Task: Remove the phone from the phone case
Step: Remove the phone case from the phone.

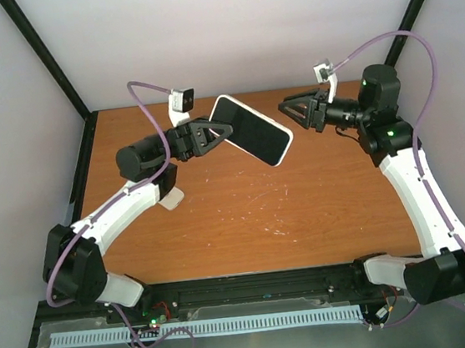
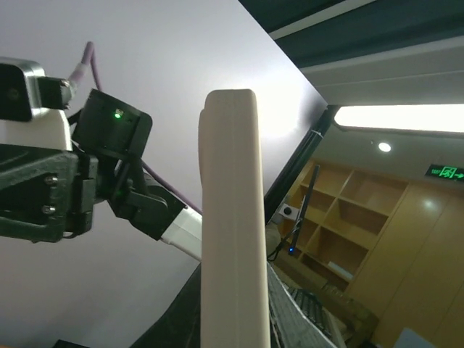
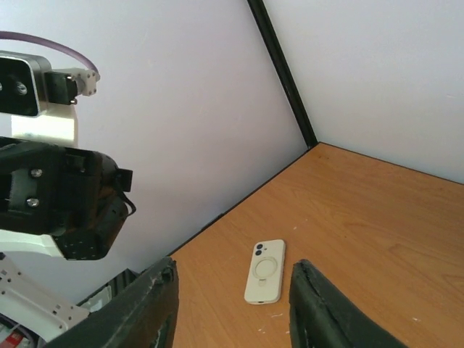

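Note:
My left gripper (image 1: 218, 132) is shut on the phone (image 1: 254, 129) and holds it in the air over the back of the table, tilted, black screen up, a pale rim round it. In the left wrist view only the phone's pale edge (image 2: 230, 217) shows, standing upright. My right gripper (image 1: 286, 107) hangs just off the phone's right end, open, touching nothing. The cream phone case (image 3: 264, 271) lies back-up on the table, showing camera holes and a ring. In the right wrist view it lies between my open right gripper's (image 3: 235, 267) fingers, far below. Whether anything is inside it I cannot tell.
From above, the case (image 1: 171, 199) is half hidden under the left forearm. The wooden table (image 1: 304, 208) is walled by pale panels with black corner posts (image 1: 42, 53). A white perforated rail (image 1: 208, 328) runs along the near edge between the arm bases.

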{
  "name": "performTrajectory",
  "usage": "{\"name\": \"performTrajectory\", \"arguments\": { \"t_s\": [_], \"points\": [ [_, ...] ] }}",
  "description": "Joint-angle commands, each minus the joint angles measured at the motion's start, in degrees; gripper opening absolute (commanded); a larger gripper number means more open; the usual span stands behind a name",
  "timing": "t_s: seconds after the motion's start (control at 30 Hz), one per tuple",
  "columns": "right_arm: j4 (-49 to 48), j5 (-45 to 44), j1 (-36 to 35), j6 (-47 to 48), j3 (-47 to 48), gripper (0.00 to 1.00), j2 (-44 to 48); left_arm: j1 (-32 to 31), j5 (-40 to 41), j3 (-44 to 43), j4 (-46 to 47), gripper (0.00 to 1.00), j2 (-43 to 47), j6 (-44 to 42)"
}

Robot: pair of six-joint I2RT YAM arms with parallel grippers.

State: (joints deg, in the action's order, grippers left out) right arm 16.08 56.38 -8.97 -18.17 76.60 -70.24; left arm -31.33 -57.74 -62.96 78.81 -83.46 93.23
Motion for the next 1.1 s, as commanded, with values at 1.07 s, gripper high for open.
{"name": "performTrajectory", "arguments": {
  "t_s": [1.07],
  "points": [
    [0.54, 7.68, -1.27, 5.1, -6.69, 0.43, 8.79, 0.49, 3.54, -2.21, -15.51, 0.0, 3.4, -17.25]
  ]
}}
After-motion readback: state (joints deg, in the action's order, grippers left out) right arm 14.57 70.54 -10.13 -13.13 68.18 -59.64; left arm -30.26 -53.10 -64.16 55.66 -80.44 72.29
